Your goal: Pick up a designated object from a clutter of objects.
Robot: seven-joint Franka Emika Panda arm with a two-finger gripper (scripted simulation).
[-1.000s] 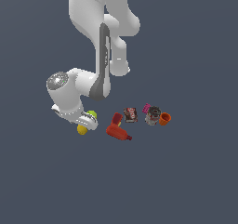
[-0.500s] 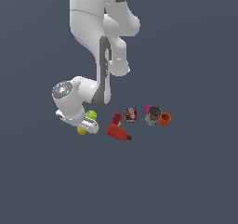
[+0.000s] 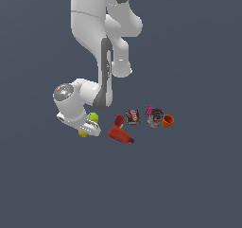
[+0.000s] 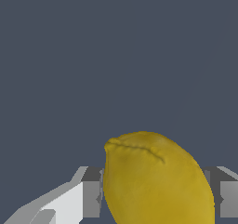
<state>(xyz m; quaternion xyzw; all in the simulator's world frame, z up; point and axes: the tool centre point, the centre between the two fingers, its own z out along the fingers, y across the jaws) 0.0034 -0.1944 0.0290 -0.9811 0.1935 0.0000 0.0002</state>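
The dull-yellow lemon point(image 4: 155, 176) sits between my gripper's two fingers point(image 4: 93, 197), whose pads press on both its sides. In the exterior view the lemon point(image 3: 82, 134) peeks out under the white hand, low at the floor, at the left end of the clutter. My gripper point(image 3: 86, 130) is shut on it. The lime-green ball point(image 3: 93, 118) lies just behind the hand. The grey lump is hidden.
To the exterior view's right of the hand lie a red bottle-like piece point(image 3: 119, 134), a dark brown box point(image 3: 133, 117), a pink piece point(image 3: 149, 109), a grey can point(image 3: 154, 117) and an orange cup point(image 3: 167, 121). The floor is plain dark grey.
The wrist and hand have shifted toward the exterior view's right and a little lower over the lemon. The lemon and the other items have not moved.
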